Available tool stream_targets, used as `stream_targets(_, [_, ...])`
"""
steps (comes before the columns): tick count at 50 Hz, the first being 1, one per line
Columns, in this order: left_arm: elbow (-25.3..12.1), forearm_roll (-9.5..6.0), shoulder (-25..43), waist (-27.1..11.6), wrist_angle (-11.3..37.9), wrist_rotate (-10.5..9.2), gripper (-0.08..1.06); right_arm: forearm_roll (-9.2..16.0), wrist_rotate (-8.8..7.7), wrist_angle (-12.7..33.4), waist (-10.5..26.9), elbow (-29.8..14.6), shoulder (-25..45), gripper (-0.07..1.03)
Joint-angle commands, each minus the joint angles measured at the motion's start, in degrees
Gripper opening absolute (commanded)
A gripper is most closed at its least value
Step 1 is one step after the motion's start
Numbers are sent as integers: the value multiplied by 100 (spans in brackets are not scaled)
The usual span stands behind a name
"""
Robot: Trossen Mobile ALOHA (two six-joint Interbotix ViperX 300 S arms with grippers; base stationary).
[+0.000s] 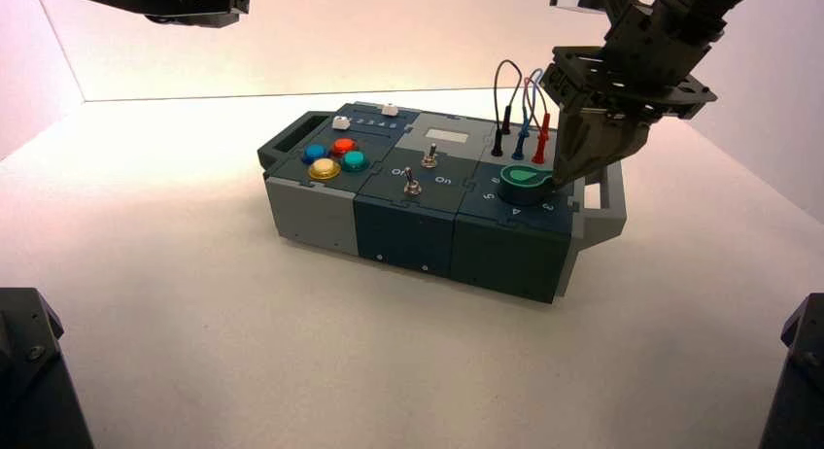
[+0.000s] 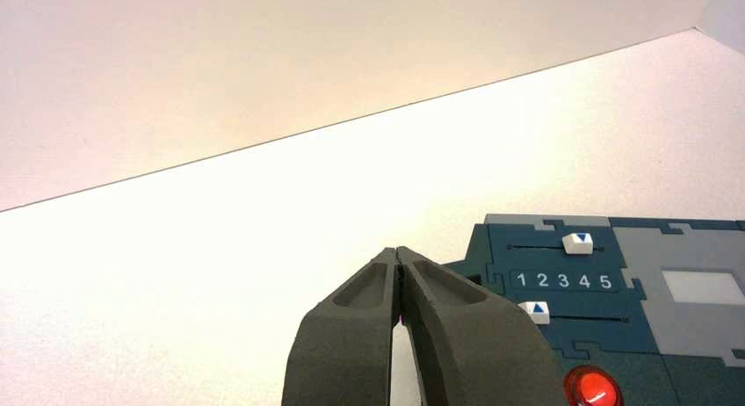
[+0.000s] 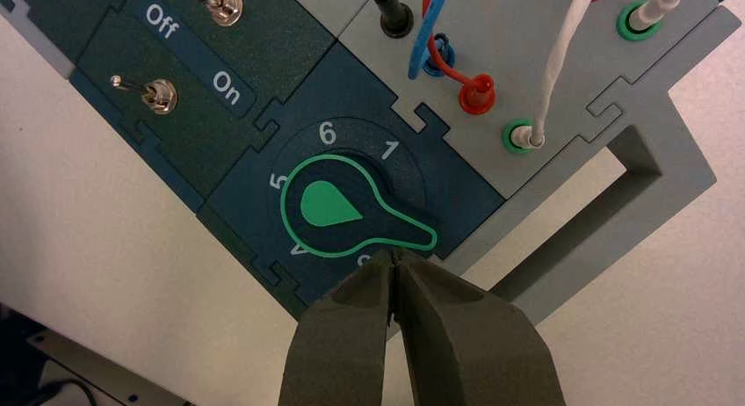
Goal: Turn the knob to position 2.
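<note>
Right wrist view first: one knob (image 3: pixel 338 206) is seen on the dark blue module at the box's (image 1: pixel 311 211) right end, just beside the grey wire panel (image 3: pixel 527 46). It's a dark round dial with a bright green teardrop on top and a green outline that runs out into a long pointer tail. The long axis lies across the dial, and the tail reaches out near position 2, toward the box's handle (image 3: pixel 654 173). Around it, 6, 1 and 5 can be read; position 2 isn't readable, hidden near the tail. Two toggle switches (image 3: pixel 158 93) are counted, and four push buttons (image 1: pixel 333 157). The right gripper (image 3: pixel 393 258) is clenched with nothing in it, tips right at the pointer's tail. The left gripper (image 2: pixel 398 253) is also pinched shut, parked beyond the box's slider end.
</note>
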Motion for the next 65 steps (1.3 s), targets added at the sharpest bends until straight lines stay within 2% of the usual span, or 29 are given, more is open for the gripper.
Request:
stream_targets(1, [-70,9,-70,9,-62,-9,-3,18,18,26,-35,-149,-44,-2])
stream_targets(27, [-70,9,-70,9,-62,-9,-3,79,18,211,-26,-158,-554,-2])
stream_targets(44, [-70,9,-70,9,-62,-9,-3,26,18,158,-62,-413,-1090,-2])
stream_targets(55, [-70,9,-44,9,-62,-9,-3,-53,-26,44,-492,-554,-1107,-2])
stream_targets(65, [-79,9,-35,9,-62,-9,-3,-281,-35,-149,-940,-563,-1274,-2])
